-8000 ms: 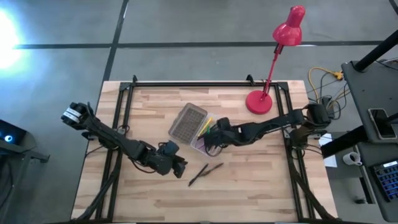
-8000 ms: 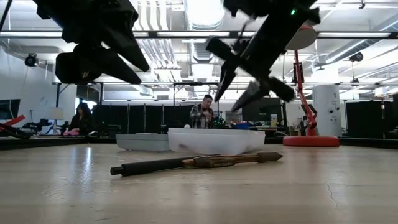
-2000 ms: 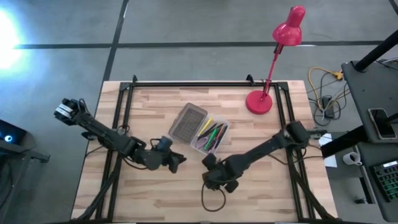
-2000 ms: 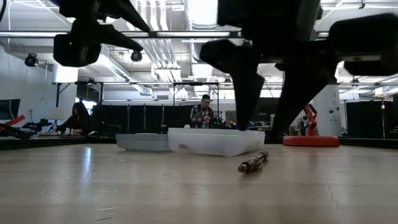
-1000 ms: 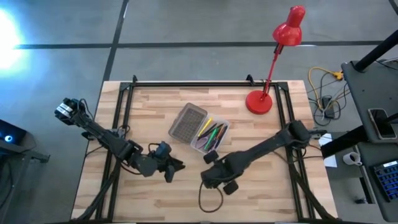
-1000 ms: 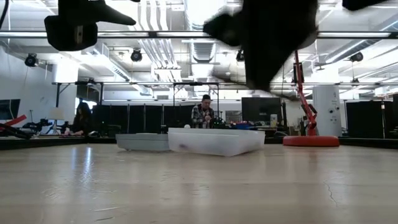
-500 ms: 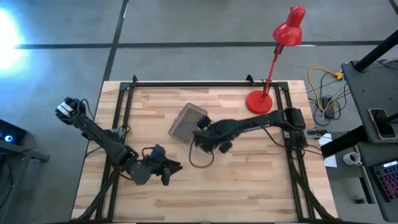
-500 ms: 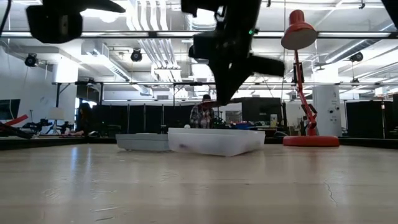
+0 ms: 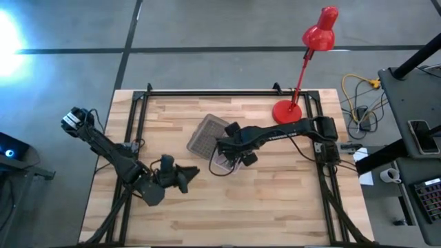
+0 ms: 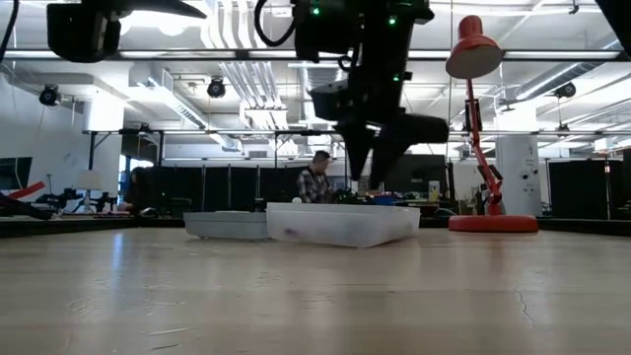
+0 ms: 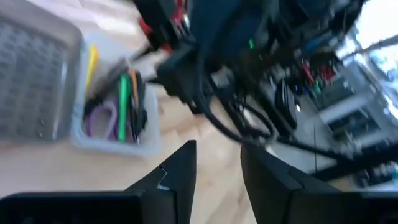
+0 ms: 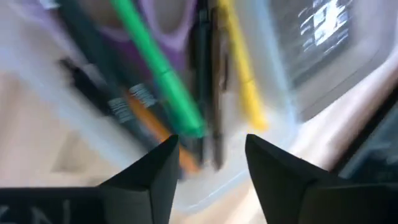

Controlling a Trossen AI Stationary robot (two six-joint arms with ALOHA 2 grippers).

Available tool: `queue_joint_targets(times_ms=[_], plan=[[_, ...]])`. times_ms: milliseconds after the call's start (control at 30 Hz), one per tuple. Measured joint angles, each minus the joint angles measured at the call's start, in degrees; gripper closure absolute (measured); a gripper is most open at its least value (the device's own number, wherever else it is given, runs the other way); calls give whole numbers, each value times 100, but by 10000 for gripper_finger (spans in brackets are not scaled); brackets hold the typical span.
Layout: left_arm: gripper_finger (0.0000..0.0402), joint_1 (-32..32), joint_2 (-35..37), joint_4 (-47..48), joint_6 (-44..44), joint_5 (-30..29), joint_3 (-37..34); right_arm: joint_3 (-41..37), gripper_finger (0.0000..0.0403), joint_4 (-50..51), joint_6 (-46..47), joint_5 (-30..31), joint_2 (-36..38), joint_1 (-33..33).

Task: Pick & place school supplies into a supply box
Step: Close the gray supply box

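We see the right gripper (image 12: pixel 208 155) over the box (image 12: pixel 273 93), jaws apart and empty above the pens (image 12: pixel 161 74). The left gripper (image 11: pixel 217 168) hangs open and empty to the left of the box.

This was a robotics lab in a large open industrial hall. The wooden table (image 9: pixel 172 220) sat in a black metal frame (image 9: pixel 207 92) on a grey concrete floor (image 9: pixel 207 27) marked with dark lines. Across the table, exposed ceiling ducts (image 10: pixel 237 79) and strip lights ran overhead, monitors (image 10: pixel 414 173) lined distant desks, and a person (image 10: pixel 315 179) sat at one. Loose cables (image 9: pixel 358 89) and a keyboard (image 9: pixel 428 196) lay on a side bench.
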State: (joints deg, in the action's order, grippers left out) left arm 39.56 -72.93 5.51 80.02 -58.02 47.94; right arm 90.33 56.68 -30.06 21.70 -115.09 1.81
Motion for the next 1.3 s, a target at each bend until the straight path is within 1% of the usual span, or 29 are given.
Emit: queue_joint_targets(times_ms=[67, 133, 200, 233, 300, 367, 433, 500, 600, 667, 733, 800, 900, 1000, 1067, 1200, 1300], plan=[[297, -147, 62, 66, 12, -139, 0, -66, 220, 253, 457, -333, 127, 1], [307, -444, 180, 353, 127, -151, 0, -273, 217, 306, 895, -725, 390, 25], [320, -872, 358, 954, 208, 101, 0, -629, 219, 161, 1264, -857, 759, 92], [326, -1151, 461, 1314, 230, 371, 0, -843, 221, 40, 1475, -863, 988, 138], [336, -1806, 696, 2153, 408, 1151, -3, -1293, 225, -304, 2062, -886, 1473, 248], [342, -2576, 896, 2841, 399, 1959, -9, -1782, 227, -811, 2919, -888, 2027, 362], [346, -3331, 1043, 3123, -39, 2733, -65, -2255, 230, -1411, 3908, -878, 2511, 472], [355, -3998, 1175, 2959, -578, 3444, -174, -2714, 236, -2071, 4794, -822, 2871, 562], [383, -4890, 1244, 2858, -1121, 4151, -298, -3273, 258, -2838, 5661, -623, 3119, 655], [396, -5399, 1242, 2855, -1335, 4472, -408, -3543, 283, -2865, 6266, -381, 3130, 674], [397, -5929, 1242, 2658, -1599, 4993, -580, -3775, 312, -2862, 6856, -326, 3063, 668], [399, -6431, 1218, 2161, -1912, 5590, -830, -3971, 343, -2864, 7399, -317, 2994, 675], [401, -7089, 1107, 1105, -2226, 6382, -1329, -4248, 383, -2896, 8090, -360, 2970, 692], [401, -7637, 883, 479, -2251, 6768, -1749, -4401, 390, -2913, 8702, -355, 2976, 692], [401, -7861, 683, 224, -2378, 6916, -1899, -4438, 390, -2900, 9012, -352, 2980, 692], [401, -7985, 180, 167, -2894, 7043, -1963, -4438, 390, -2943, 9453, -318, 2884, 677], [401, -7978, -404, 66, -3199, 7248, -1803, -4440, 390, -3004, 9740, -196, 2735, 626]])
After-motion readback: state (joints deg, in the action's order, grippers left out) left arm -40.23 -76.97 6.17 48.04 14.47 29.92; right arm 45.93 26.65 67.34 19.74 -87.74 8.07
